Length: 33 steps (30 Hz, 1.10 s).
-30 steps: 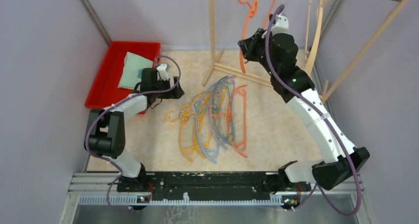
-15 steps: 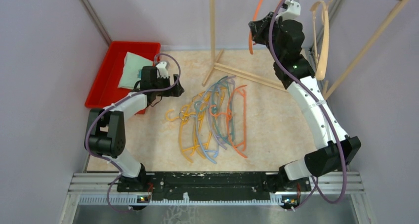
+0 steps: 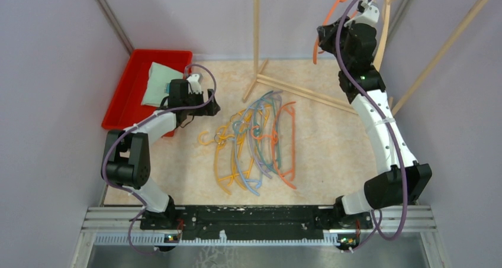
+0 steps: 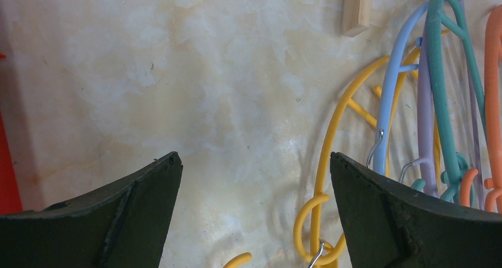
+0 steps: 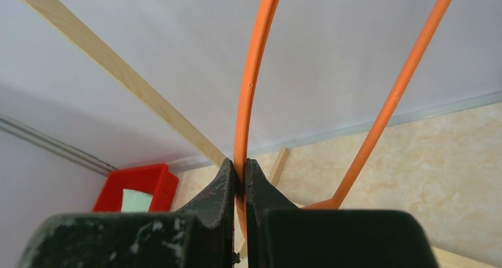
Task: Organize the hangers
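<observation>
The right gripper (image 3: 324, 36) is raised high at the far right of the scene, its jaws clamped tight on the thin rod of an orange plastic clothes hanger (image 3: 315, 54). The right wrist view shows the same grip (image 5: 240, 167): the curved orange rod (image 5: 254, 73) runs up between the two black fingers, and a second orange limb slants away to the right. A thicker beige hanger (image 3: 385, 25) hangs just to the right of that arm, by the light wooden rack frame (image 3: 256, 25).

The remaining thin plastic hangers (image 3: 260, 138) lie in a tangled heap in the middle of the marbled beige counter (image 3: 331, 144), hooks toward the left and arms overlapping. An orange one sits at the heap's right edge and yellow ones at its near left.

The left gripper (image 3: 210, 108) hovers just left of the heap with its jaws spread wide and nothing between them. In its wrist view (image 4: 254, 161), bare counter shows between the fingers, with a yellow hanger (image 4: 331, 138), a light blue one (image 4: 393, 102) and a teal one (image 4: 435, 55) to the right.

A red plastic bin (image 3: 127, 84) holding a folded pale green cloth (image 3: 158, 81) stands at the far left.
</observation>
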{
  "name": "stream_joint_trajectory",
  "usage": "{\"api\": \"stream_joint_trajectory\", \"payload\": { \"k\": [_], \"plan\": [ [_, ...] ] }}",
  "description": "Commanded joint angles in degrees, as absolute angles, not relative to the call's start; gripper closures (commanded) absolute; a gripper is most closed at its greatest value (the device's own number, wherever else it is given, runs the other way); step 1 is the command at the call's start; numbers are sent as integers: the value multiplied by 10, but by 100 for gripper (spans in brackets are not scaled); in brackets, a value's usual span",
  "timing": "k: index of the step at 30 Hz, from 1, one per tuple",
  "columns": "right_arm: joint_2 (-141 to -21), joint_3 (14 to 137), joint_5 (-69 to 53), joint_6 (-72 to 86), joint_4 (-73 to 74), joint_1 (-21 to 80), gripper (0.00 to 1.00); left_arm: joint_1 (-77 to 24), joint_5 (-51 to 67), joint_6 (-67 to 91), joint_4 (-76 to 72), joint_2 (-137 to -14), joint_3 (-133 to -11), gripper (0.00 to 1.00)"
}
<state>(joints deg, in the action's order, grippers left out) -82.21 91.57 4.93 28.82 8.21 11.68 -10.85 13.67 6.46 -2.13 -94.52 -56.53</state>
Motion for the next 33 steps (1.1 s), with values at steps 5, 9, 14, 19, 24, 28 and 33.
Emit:
{"api": "stream_joint_trajectory", "payload": {
  "k": [5,9,14,19,24,28,33],
  "plan": [
    [-752,857,65,319,93,109,91,-109,144,65,-18,-957,-580,0],
    [-713,833,68,316,111,109,62,-109,147,64,-18,-960,-583,0],
    [-671,828,61,300,138,110,31,-109,157,69,-26,-963,-581,0],
    [-613,818,20,286,161,114,17,-109,161,70,-36,-971,-582,0],
    [-556,837,-12,252,180,119,17,-108,163,73,-47,-984,-586,0],
    [-551,882,-27,229,199,123,16,-109,169,79,-55,-998,-595,0],
    [-619,929,-149,203,221,155,20,-109,175,90,-67,-1012,-602,0]
  ]
}}
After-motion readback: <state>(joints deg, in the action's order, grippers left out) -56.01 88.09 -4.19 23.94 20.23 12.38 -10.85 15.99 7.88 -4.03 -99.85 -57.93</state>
